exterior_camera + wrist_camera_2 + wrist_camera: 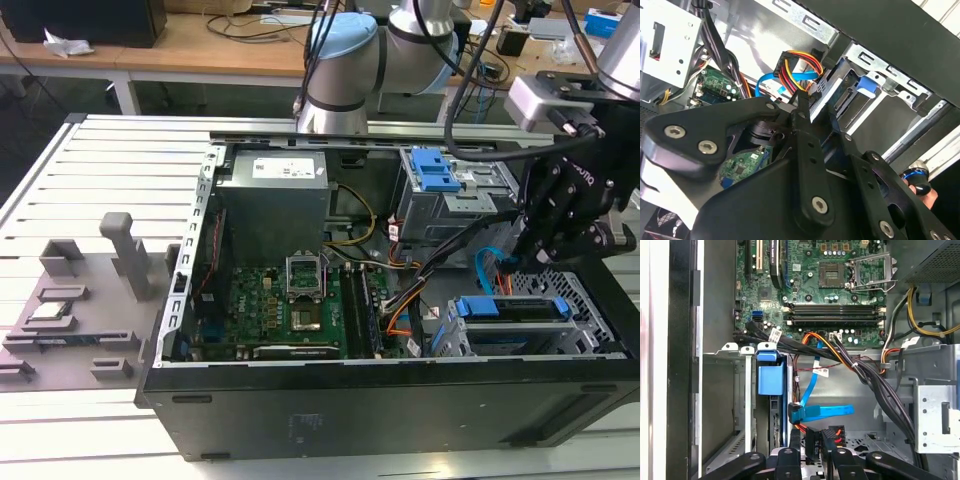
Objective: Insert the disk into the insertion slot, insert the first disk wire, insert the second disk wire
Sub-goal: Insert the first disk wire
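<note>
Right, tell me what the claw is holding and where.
The claw seems to grip the first disk wire, the orange, red and black bundle, by its black plug.

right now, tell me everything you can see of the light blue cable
The second disk wire is a flat, light blue, plastic-looking cable. From the motherboard it runs alongside the disk, bends back in a loop and ends in a blue connector near the orange, red and black wire bundle. Whether that is plugged in is unclear.

Legible text: none is being made out. Print is being carried on a white label on the power supply box (275,215) and on a small cable tag (775,334), too fine for reading.
</note>
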